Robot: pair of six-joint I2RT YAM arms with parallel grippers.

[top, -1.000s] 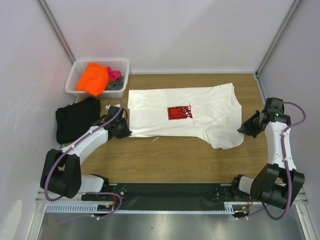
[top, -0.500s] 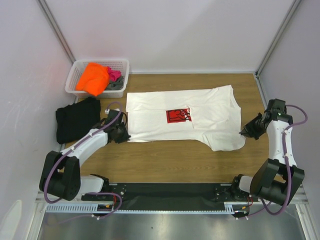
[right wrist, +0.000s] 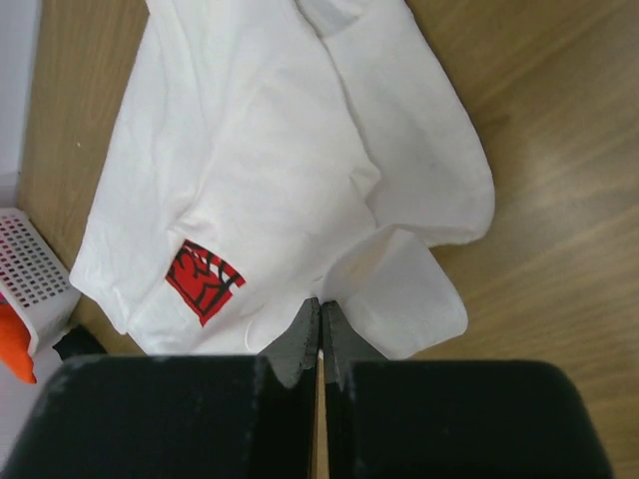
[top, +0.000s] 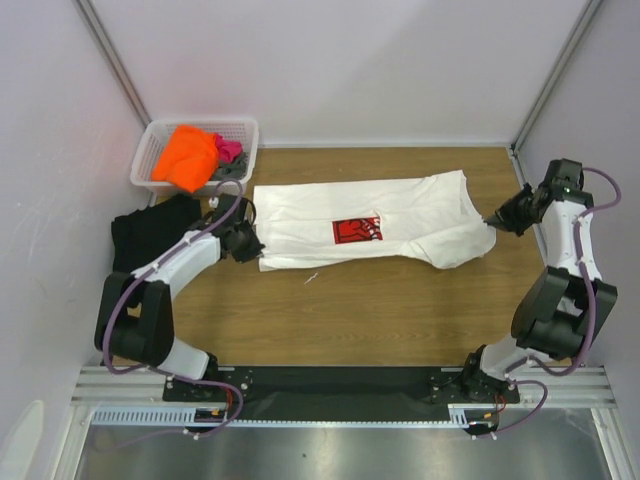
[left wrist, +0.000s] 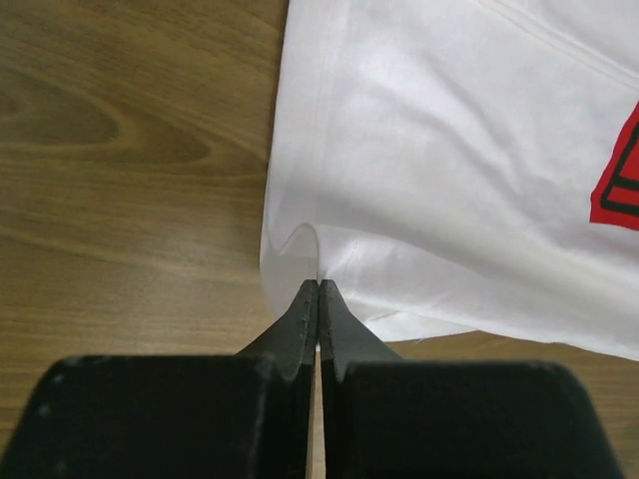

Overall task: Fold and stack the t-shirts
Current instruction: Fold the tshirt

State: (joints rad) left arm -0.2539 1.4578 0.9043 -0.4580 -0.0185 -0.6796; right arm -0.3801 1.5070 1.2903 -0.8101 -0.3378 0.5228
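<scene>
The large white t-shirt [top: 370,225] with a red-and-black graphic [top: 357,230] lies across the table, its near half lifted and partly folded back. My left gripper [top: 256,247] is shut on its left hem corner [left wrist: 300,249]. My right gripper [top: 492,222] is shut on its right edge [right wrist: 399,289], held above the table. A folded black t-shirt [top: 150,235] lies at the left. Orange [top: 187,155], pink [top: 229,149] and grey [top: 232,171] t-shirts sit in the basket.
The white lattice basket [top: 160,140] stands at the back left corner. White enclosure walls surround the wooden table [top: 380,310]. The basket also shows at the left edge of the right wrist view [right wrist: 30,264].
Both grippers have moved away from me, carrying the shirt's near edge toward the far edge. The shirt now looks narrower front to back. The right arm has swung up and back.
</scene>
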